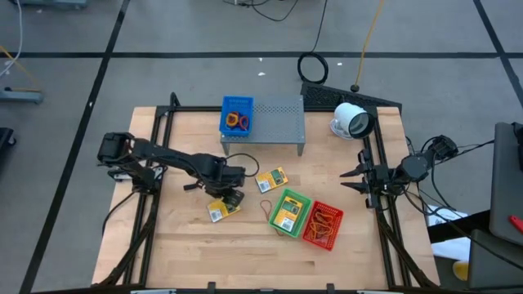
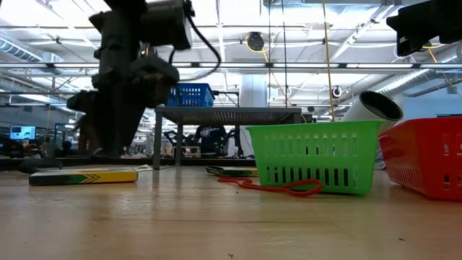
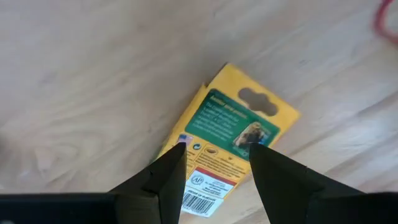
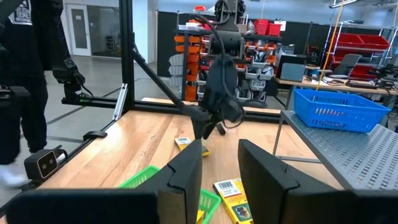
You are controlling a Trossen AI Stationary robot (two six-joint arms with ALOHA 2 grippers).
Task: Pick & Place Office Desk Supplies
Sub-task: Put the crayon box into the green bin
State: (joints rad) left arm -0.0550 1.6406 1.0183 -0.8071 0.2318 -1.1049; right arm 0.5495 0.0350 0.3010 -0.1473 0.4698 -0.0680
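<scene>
A flat yellow packet with a green label [image 3: 230, 118] lies on the wooden table [image 1: 188, 245], left of centre [image 1: 221, 211]. My left gripper [image 3: 217, 155] points down just above it, open, one fingertip over each side of its label end. In the low view the packet [image 2: 83, 175] lies flat below that gripper. A second yellow packet [image 1: 272, 180] lies farther right. A third packet [image 1: 286, 214] lies in the green basket [image 2: 317, 155]. My right gripper [image 4: 221, 168] waits open at the table's right edge [image 1: 350, 180], pointing level across the table.
A red rubber band [image 2: 278, 188] lies on the table against the green basket's front. The red basket [image 2: 426, 159] stands right of it. At the back stands a grey perforated shelf [image 1: 282, 122] with a blue basket [image 1: 237, 117], and a white round device [image 1: 351, 121].
</scene>
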